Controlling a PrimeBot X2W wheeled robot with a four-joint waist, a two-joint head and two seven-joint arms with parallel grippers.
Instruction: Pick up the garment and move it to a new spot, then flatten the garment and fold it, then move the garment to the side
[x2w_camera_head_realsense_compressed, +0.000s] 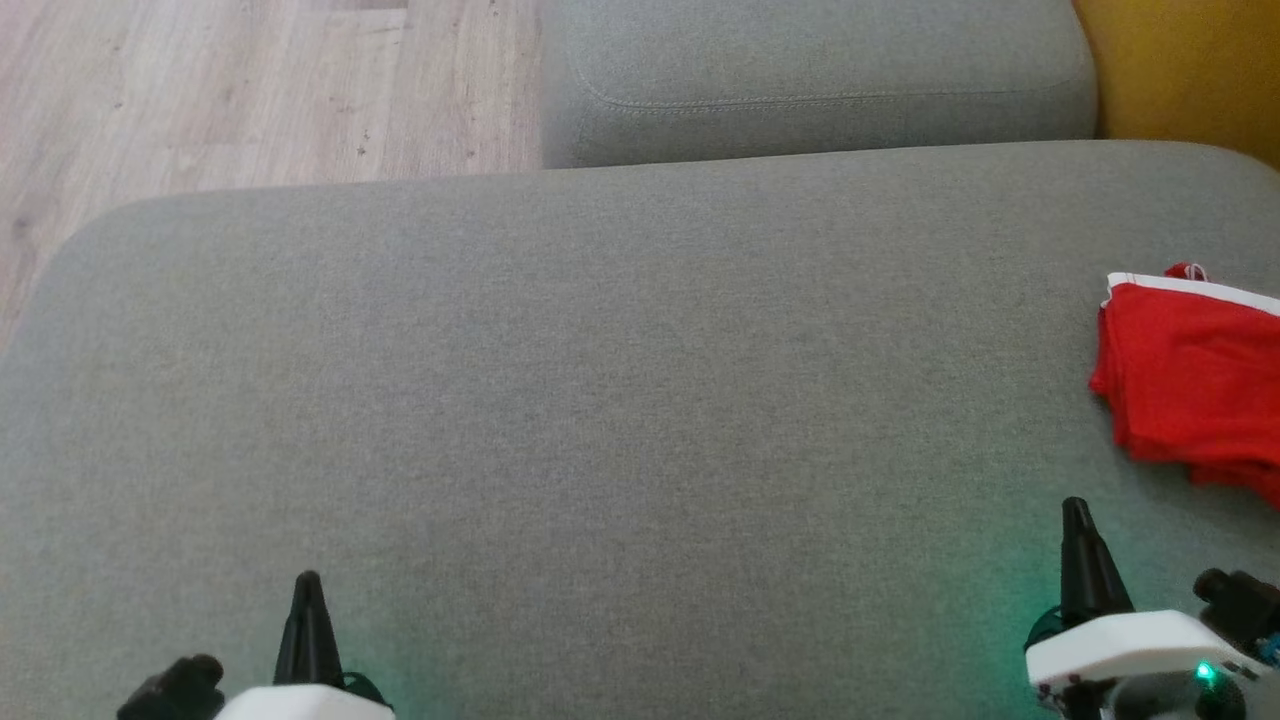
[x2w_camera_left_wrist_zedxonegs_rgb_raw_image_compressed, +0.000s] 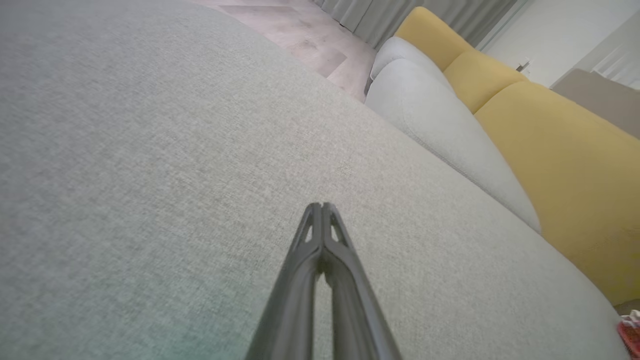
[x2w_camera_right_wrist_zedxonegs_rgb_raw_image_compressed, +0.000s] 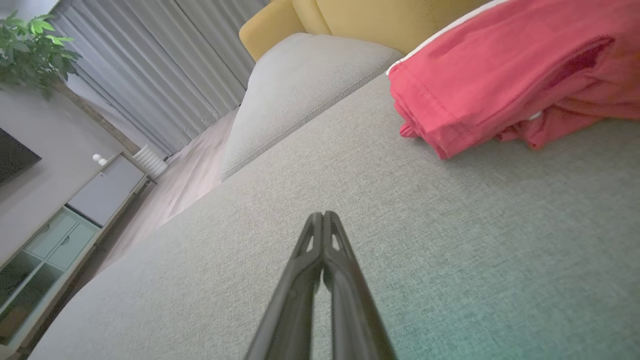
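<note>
The garment (x2w_camera_head_realsense_compressed: 1195, 385) is red with a white trim band and lies folded in a small stack at the right edge of the grey sofa seat (x2w_camera_head_realsense_compressed: 600, 400). In the right wrist view the garment (x2w_camera_right_wrist_zedxonegs_rgb_raw_image_compressed: 505, 75) sits up and to the right of my right gripper (x2w_camera_right_wrist_zedxonegs_rgb_raw_image_compressed: 323, 215), a short way off. My right gripper (x2w_camera_head_realsense_compressed: 1075, 510) is shut with nothing in it, low at the right, below the garment. At the lower left my left gripper (x2w_camera_head_realsense_compressed: 307, 582) is shut and empty too, far from the garment. A red sliver of the garment (x2w_camera_left_wrist_zedxonegs_rgb_raw_image_compressed: 631, 334) shows at the left wrist view's lower right corner.
A grey cushion (x2w_camera_head_realsense_compressed: 815, 80) lies behind the seat, with a yellow cushion (x2w_camera_head_realsense_compressed: 1190, 70) at the far right. Wooden floor (x2w_camera_head_realsense_compressed: 250, 90) runs along the upper left past the seat's rounded edge. Curtains (x2w_camera_right_wrist_zedxonegs_rgb_raw_image_compressed: 165, 65), a plant (x2w_camera_right_wrist_zedxonegs_rgb_raw_image_compressed: 30, 47) and a low cabinet (x2w_camera_right_wrist_zedxonegs_rgb_raw_image_compressed: 65, 230) stand across the room.
</note>
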